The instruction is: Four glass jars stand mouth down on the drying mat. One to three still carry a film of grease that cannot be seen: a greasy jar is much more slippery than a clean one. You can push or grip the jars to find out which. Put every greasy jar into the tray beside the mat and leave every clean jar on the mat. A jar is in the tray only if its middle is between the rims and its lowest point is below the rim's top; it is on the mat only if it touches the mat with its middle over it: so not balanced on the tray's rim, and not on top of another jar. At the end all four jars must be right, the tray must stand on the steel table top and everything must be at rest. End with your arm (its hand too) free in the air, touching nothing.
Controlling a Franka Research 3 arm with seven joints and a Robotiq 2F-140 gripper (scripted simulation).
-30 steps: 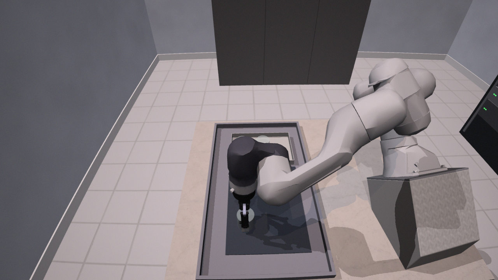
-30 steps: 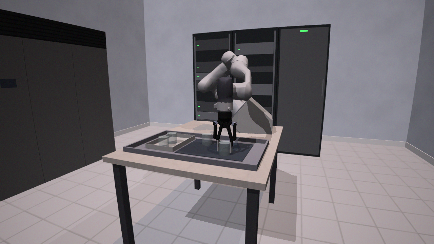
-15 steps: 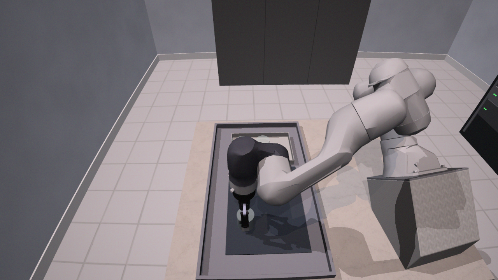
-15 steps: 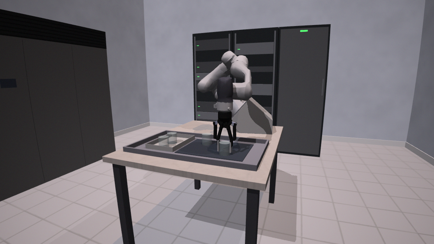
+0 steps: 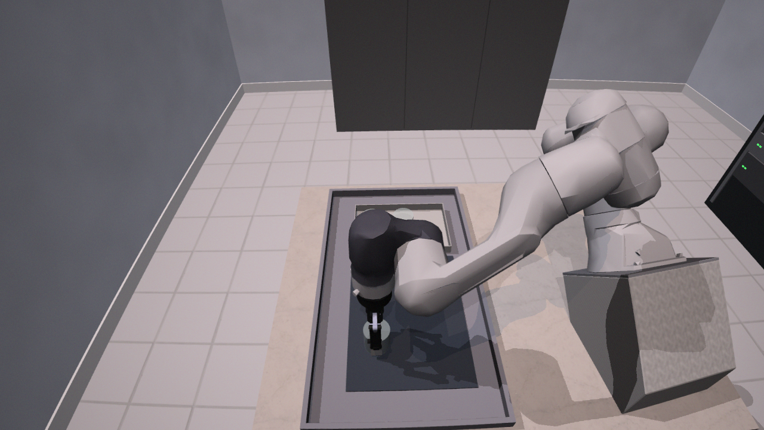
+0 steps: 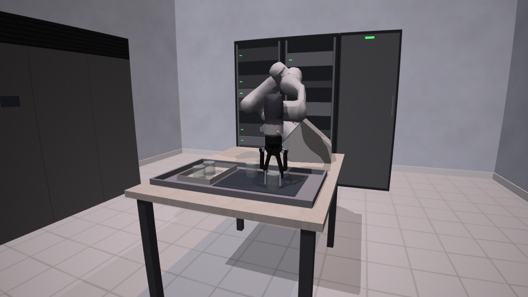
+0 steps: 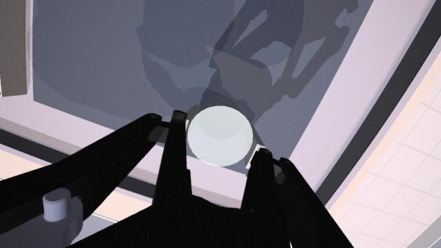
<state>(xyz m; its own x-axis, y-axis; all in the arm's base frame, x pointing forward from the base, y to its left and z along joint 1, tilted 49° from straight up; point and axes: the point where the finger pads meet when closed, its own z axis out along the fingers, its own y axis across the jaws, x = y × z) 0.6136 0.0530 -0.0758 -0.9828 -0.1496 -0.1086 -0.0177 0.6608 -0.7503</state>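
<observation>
I stand straight down over the jar [image 7: 219,135] with my gripper [image 6: 272,180] straddling it, a finger on either side, because a squeeze from both sides is the surest way to feel whether the glass slides. My fingers are roughly half closed and pressing in; in the wrist view the pads sit right at the jar's wall with no gap that I can make out, so I judge that I am just coming into contact rather than holding it firmly. The jar stands mouth down on the mat [image 6: 236,181], directly below my palm, not lifted. I come from above so my fingers miss the second mat jar [image 6: 251,169], which stands behind me towards my own base. The tray [image 6: 206,179] lies off to one side of me, beyond the mat's edge, and already has two jars [image 6: 208,166] in it; it is placed near enough for a short carry. If this jar slips in the squeeze, I would take it there; if it holds, I would let go and leave it.
</observation>
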